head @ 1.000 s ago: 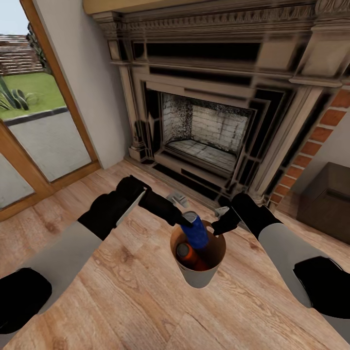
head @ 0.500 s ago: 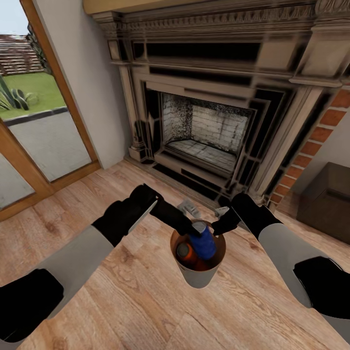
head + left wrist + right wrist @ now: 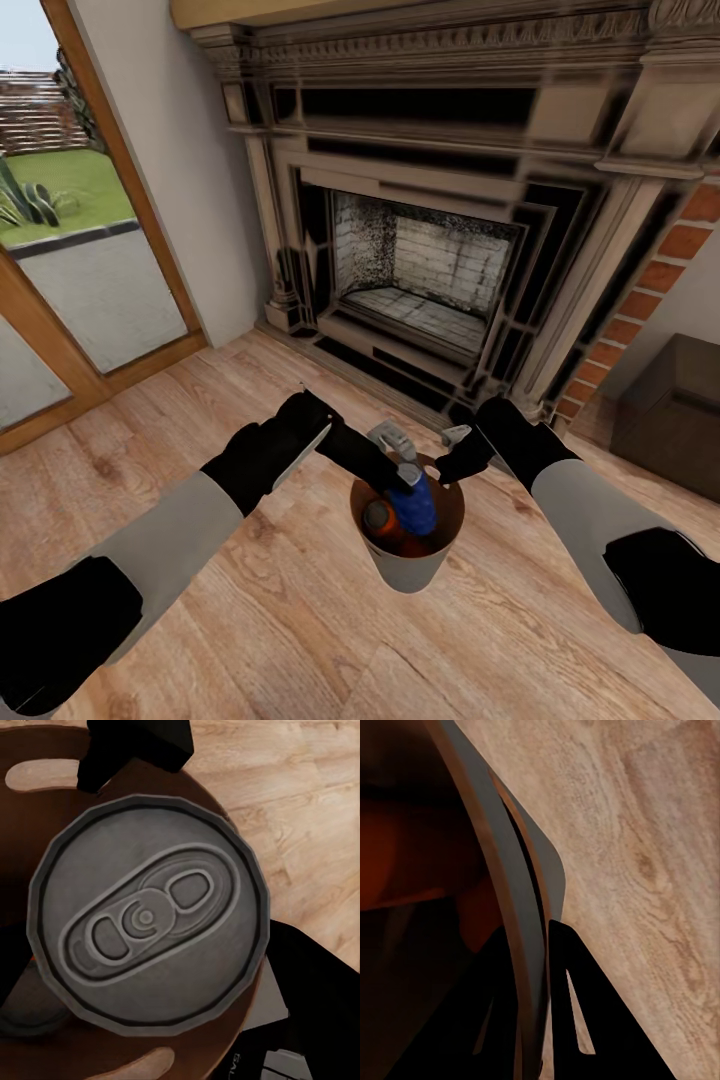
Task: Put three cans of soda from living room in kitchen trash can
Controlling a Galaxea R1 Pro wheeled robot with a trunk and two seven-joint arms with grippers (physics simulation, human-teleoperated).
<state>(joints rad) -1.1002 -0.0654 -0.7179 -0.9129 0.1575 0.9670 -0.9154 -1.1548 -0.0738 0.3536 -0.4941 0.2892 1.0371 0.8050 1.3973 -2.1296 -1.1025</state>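
**Blue can in the bin, in front of the fireplace**

Light wood planks (image 3: 250, 620) cover the floor of the living room, with an ornate dark fireplace (image 3: 430, 270) straight ahead, red brick (image 3: 660, 270) to its right and a wood-framed glass door (image 3: 70, 260) at the left. A dark box-like piece of furniture (image 3: 670, 415) stands at the far right.

Between the two arms is the tash can (image 3: 408, 572) — pale outside, brown inside. The right gripper (image 3: 452, 468) pinches its rim: in the right wrist view the two dark fingers (image 3: 574, 1020) sit on either side of the thin wall (image 3: 521, 945), one inside and one outside, pressed against it.

The left gripper (image 3: 392, 462) reaches over the bin's mouth from the left. Just below it the dark blue can of soda (image 3: 412, 505) stands tilted inside the bin, its silver top (image 3: 146, 911) facing the left wrist camera. Whether the left fingers are closed on the can or spread clear of it cannot be told from these views.

Beside the blue can, lower in the bin, lies an orange can (image 3: 380, 520) with its silver end showing. A third can cannot be made out.
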